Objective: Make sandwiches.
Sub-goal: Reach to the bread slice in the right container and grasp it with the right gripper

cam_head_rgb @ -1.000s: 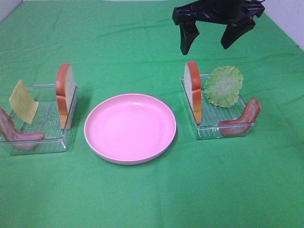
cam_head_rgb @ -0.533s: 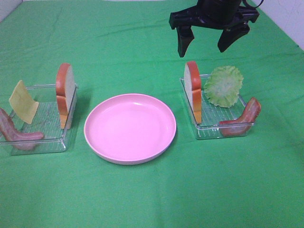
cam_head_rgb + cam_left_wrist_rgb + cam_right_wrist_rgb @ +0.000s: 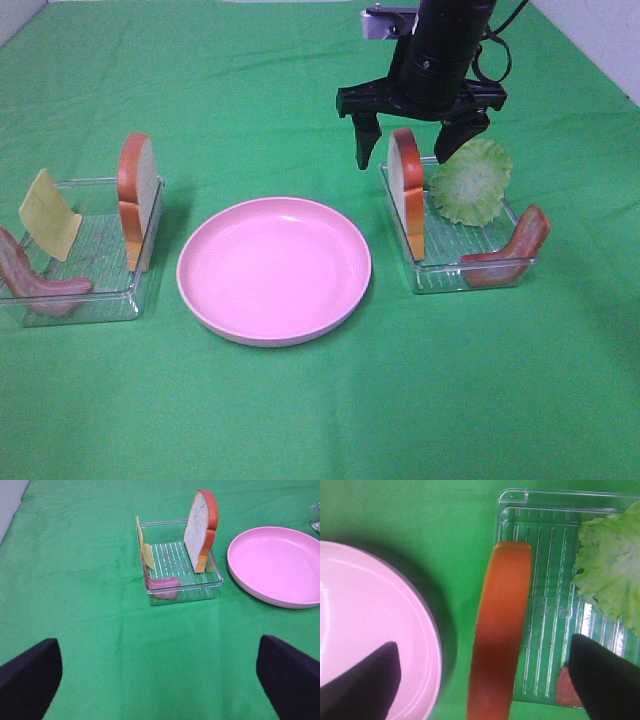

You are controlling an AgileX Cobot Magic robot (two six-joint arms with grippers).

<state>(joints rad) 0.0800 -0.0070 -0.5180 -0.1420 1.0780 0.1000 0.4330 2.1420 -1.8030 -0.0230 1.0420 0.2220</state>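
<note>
No stacked sandwich is in view, only loose parts. The right tray point(image 3: 430, 275) holds an upright bread slice point(image 3: 405, 195), lettuce point(image 3: 470, 180) and bacon point(image 3: 510, 250). My right gripper point(image 3: 404, 155) is open, with its fingers on either side of that slice's top edge. In the right wrist view the crust point(image 3: 502, 625) lies between the open gripper's point(image 3: 482, 685) fingers. The left tray point(image 3: 110, 300) holds a bread slice point(image 3: 137, 195), cheese point(image 3: 48, 215) and bacon point(image 3: 35, 280). My left gripper point(image 3: 159, 680) is open and empty, well short of that tray point(image 3: 180, 587).
A round pink plate point(image 3: 273, 268) sits between the two trays on the green cloth and also shows in the left wrist view point(image 3: 275, 565) and the right wrist view point(image 3: 370, 630). A white wall edge runs at the far right point(image 3: 610, 40).
My right gripper has come down and toward the right tray, from high above it to straddling the top of the upright bread slice. Nothing else has moved.
</note>
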